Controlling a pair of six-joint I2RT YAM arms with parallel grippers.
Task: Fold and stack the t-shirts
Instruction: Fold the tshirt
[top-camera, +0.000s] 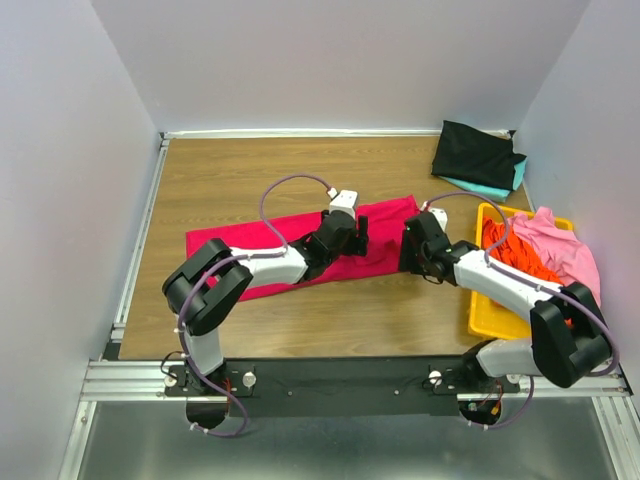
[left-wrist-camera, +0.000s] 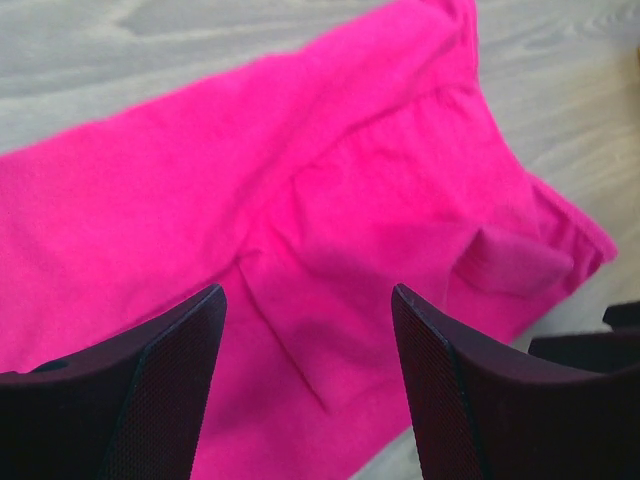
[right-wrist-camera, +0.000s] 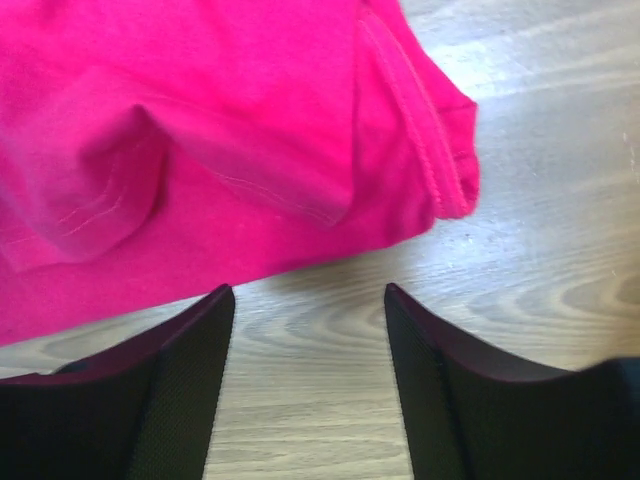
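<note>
Hovering over crimson shirt (left-wrist-camera: 330, 180), left gripper (left-wrist-camera: 308, 300) is seen with jaws spread wide, nothing gripped. Right gripper (right-wrist-camera: 310, 295) is likewise parted and empty, positioned above bare table (right-wrist-camera: 520, 300) just beside shirt's hemmed right corner. Crimson shirt is laid as long folded band across table middle. Black shirt (top-camera: 478, 152) is piled on teal shirt (top-camera: 485, 188) at far right corner. Pink shirt (top-camera: 565, 245) and orange shirt (top-camera: 510, 252) are heaped in yellow bin (top-camera: 485, 318) at right edge.
</note>
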